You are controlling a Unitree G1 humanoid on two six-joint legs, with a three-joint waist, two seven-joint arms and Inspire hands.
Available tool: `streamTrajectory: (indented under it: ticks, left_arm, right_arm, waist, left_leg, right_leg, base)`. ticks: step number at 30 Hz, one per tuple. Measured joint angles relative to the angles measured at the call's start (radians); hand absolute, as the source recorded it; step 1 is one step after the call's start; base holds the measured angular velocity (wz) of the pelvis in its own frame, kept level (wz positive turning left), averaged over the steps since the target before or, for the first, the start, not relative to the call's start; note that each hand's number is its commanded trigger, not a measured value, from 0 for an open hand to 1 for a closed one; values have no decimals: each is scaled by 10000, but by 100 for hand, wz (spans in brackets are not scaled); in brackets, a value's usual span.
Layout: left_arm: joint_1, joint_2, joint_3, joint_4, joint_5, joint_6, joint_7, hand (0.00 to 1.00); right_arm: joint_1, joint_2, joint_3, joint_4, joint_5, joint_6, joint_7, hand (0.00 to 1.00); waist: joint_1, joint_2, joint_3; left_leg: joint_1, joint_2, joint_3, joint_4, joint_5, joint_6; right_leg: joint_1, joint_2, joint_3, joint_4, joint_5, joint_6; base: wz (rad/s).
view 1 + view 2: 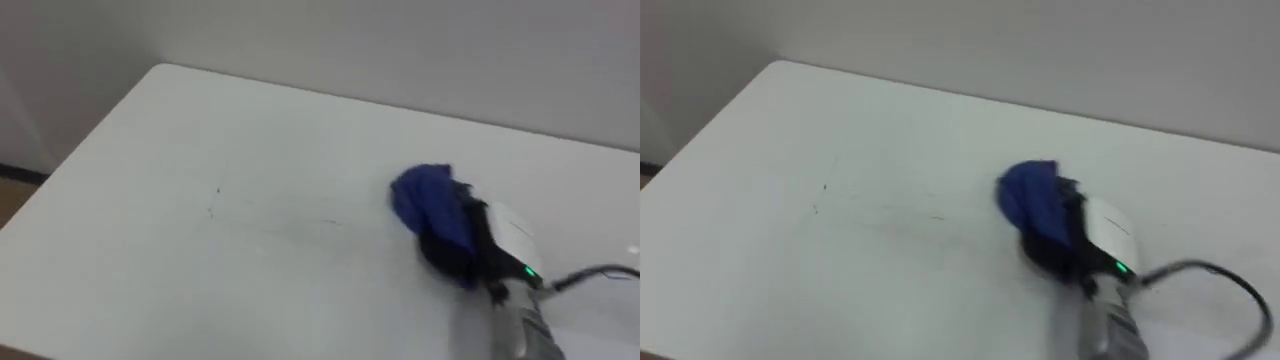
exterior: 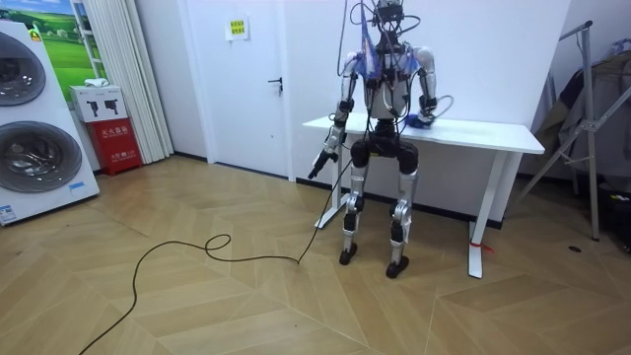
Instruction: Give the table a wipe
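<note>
A bunched blue cloth [image 1: 425, 198] lies on the white table [image 1: 200, 130], right of its middle. My right hand [image 1: 500, 240] comes in from the lower right and moves the cloth quickly, its gripper shut on the cloth's right side. Part of the cloth is hidden under the hand. Faint dark marks [image 1: 215, 195] streak the tabletop left of the cloth. In the room view I stand upright at the table's near edge, facing it, right hand [image 2: 419, 120] on the top. My left hand [image 2: 320, 163] hangs beside my hip, below the table's edge.
The table's left corner [image 1: 160, 68] and far edge run close to a pale wall [image 1: 400, 40]. In the room view a door [image 2: 246, 79] is left of the table, a washing machine [image 2: 35, 128] stands at the far left, and a metal rack [image 2: 592, 118] at the right.
</note>
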Motion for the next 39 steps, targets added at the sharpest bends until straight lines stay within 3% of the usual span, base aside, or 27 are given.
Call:
streamTrajectory:
  ticks: [2,4,6,9,11,13,14,15,16,17,18,19,20,21,22,23,24,25,26,27,28,29,30,32,35,39]
  left_arm:
    - [-64,186,267,-85,0,-127,-43,0]
    - [-249,324,187,-57,63,-343,-10,0]
    - [-510,378,85,19,63,-498,0,0]
    - [-859,414,-349,84,-52,-670,118,0]
    - [-1401,471,-837,608,-131,-803,117,0]
    - [-1788,466,-1096,882,-151,-786,52,0]
    - [-2033,458,-1205,918,-140,-771,-30,0]
    - [-2181,467,-1220,921,-136,-769,-59,0]
    - [-2580,472,-1211,912,-138,-724,-86,0]
    - [-3043,352,-1251,895,-171,-674,-113,0]
    - [-3134,202,-1316,891,-312,-674,-128,0]
    - [-3219,-22,-1436,858,-614,-698,-252,0]
    - [-3107,-151,-1490,701,-858,-699,-377,0]
    - [-2941,-161,-1520,625,-942,-685,-380,0]
    - [-2597,-145,-1520,571,-969,-650,-375,0]
    - [-2254,-143,-1524,578,-1084,-506,-373,0]
    - [-2062,-144,-1525,579,-1132,-482,-372,0]
    - [-1719,-125,-1511,578,-1121,-479,-369,0]
    - [-1412,-122,-1451,575,-1104,-475,-397,0]
    - [-1270,-121,-1384,574,-1096,-473,-445,0]
    - [-997,-110,-1277,571,-1089,-455,-529,0]
    - [-774,-112,-1158,572,-1090,-447,-558,0]
    - [-684,-114,-1092,570,-1098,-449,-561,0]
    - [-343,-98,-983,526,-1111,-483,-554,0]
    - [-271,60,-1061,290,-1143,-482,-435,0]
    - [-412,133,-1135,-168,-1321,-489,9,0]
  right_arm:
    - [131,-389,-952,996,608,-137,-514,100]
    - [165,-780,-1075,1655,1177,-135,-575,100]
    - [49,-862,-1053,1982,1460,-9,-551,100]
    - [-605,-412,-758,1983,1560,913,-572,100]
    - [-1258,102,-267,1782,1459,1851,-507,100]
    - [-2062,441,592,1380,1384,2438,-118,100]
    - [-2718,735,1321,881,1378,2767,398,100]
    - [-3097,912,1701,676,1363,2848,713,100]
    - [-3940,1183,2505,428,1158,2869,1299,100]
    - [-4690,1196,3167,421,808,2630,1864,100]
    - [-4935,1178,3335,402,637,2532,2108,100]
    - [-5038,1175,3444,182,452,2503,2441,100]
    - [-4831,1161,3460,122,313,2486,2614,100]
    - [-4643,1136,3452,37,192,2428,2612,100]
    - [-4164,940,3420,-312,65,2215,2585,100]
    - [-3697,644,3314,-292,-51,1817,2415,100]
    - [-3455,511,3176,-291,-58,1663,2341,100]
    - [-3041,330,2829,-322,-56,1436,2161,100]
    - [-2606,170,2412,-323,-54,1172,1923,100]
    - [-2408,151,2176,-321,-84,1098,1823,100]
    - [-2089,141,1645,-291,-100,1021,1597,100]
    - [-1796,117,1177,-237,-115,1011,1389,100]
    - [-1634,74,978,-234,-119,999,1309,100]
    - [-1332,-199,665,-224,-23,925,1164,100]
    - [-1312,-183,564,-212,5,1024,929,100]
    - [-1475,-96,946,-314,-41,1179,956,100]
  waist:
    - [-406,44,-23]
    - [-378,47,-23]
    - [-230,49,-23]
    - [177,103,-20]
    - [678,111,-14]
    - [814,83,4]
    - [866,33,21]
    - [894,-20,39]
    - [1092,-221,160]
    - [1384,-329,242]
    - [1415,-127,242]
    - [1398,85,252]
    - [1379,143,234]
    - [1339,131,230]
    - [1165,30,208]
    - [962,-15,203]
    - [885,-36,175]
    - [660,-54,170]
    - [457,-10,184]
    - [379,-42,147]
    - [227,-43,118]
    - [149,-36,81]
    - [147,-21,58]
    - [263,186,-21]
    - [264,205,-22]
    - [232,221,-16]
  left_leg:
    - [71,-38,54,387,-210,117]
    - [241,36,230,560,-349,181]
    - [273,246,441,758,-485,225]
    - [271,677,846,1017,-595,140]
    - [106,1088,975,1071,-536,-190]
    - [-226,1471,966,1057,-394,-503]
    - [-524,1731,970,1011,-238,-780]
    - [-669,1834,968,1004,-154,-929]
    - [-933,1993,1009,999,-10,-1258]
    - [-1255,2213,1038,1090,78,-1651]
    - [-1366,2517,917,1061,201,-1828]
    - [-1461,2851,802,773,628,-2004]
    - [-1451,3068,1054,478,1129,-1927]
    - [-1479,3125,1191,431,1342,-1826]
    - [-1617,3148,1397,479,1699,-1502]
    - [-1625,3147,1735,620,1917,-1321]
    - [-1658,3128,1894,796,1932,-1312]
    - [-1758,3104,2178,1156,1900,-1276]
    - [-1817,2897,2245,1424,1674,-1054]
    - [-1826,2763,2247,1500,1525,-948]
    - [-1729,2433,2224,1526,1206,-871]
    - [-1526,2119,2208,1415,978,-916]
    - [-1394,2017,2225,1326,910,-928]
    - [-869,1826,2183,901,644,-1260]
    - [-605,1476,2236,567,559,-1198]
    - [-430,1400,2215,366,554,-1156]
  right_leg:
    - [36,-154,-28,500,-94,86]
    - [-35,-233,-68,1007,-106,91]
    - [-220,-385,-209,1453,-80,77]
    - [-752,-731,-194,2827,-187,-34]
    - [-1003,-1096,595,2872,-253,-14]
    - [-967,-1112,1116,1735,-116,104]
    - [-998,-1106,1103,1047,186,172]
    - [-1008,-1089,1066,823,358,179]
    - [-1199,-1060,989,818,908,155]
    - [-1358,-879,628,888,374,692]
    - [-1435,-608,387,1042,249,547]
    - [-1492,-259,30,1244,-39,302]
    - [-1498,-79,-267,1360,-325,107]
    - [-1488,-27,-370,1370,-425,34]
    - [-1392,-13,-638,1413,-645,-77]
    - [-1127,-6,-873,1328,-740,-154]
    - [-1013,-5,-973,1287,-772,-179]
    - [-788,-6,-1149,1208,-816,-217]
    - [-593,-43,-1217,1061,-816,-217]
    - [-524,-67,-1234,977,-813,-212]
    - [-381,-120,-1236,870,-791,-173]
    - [-193,-182,-1231,705,-732,-72]
    - [-107,-211,-1217,627,-698,-14]
    - [5,-278,-817,493,-581,191]
    - [51,-557,-658,409,-380,434]
    - [22,-582,-490,407,-274,448]
  base:
    - [2]
    - [-26]
    - [-41]
    - [-46]
    - [-48]
    - [-41]
    - [-23]
    - [-20]
    - [-21]
    - [-6]
    - [43]
    - [86]
    - [87]
    - [70]
    - [61]
    - [59]
    - [51]
    - [41]
    - [34]
    - [21]
    - [8]
    - [5]
    - [-11]
    - [-32]
    - [-18]
    - [-16]
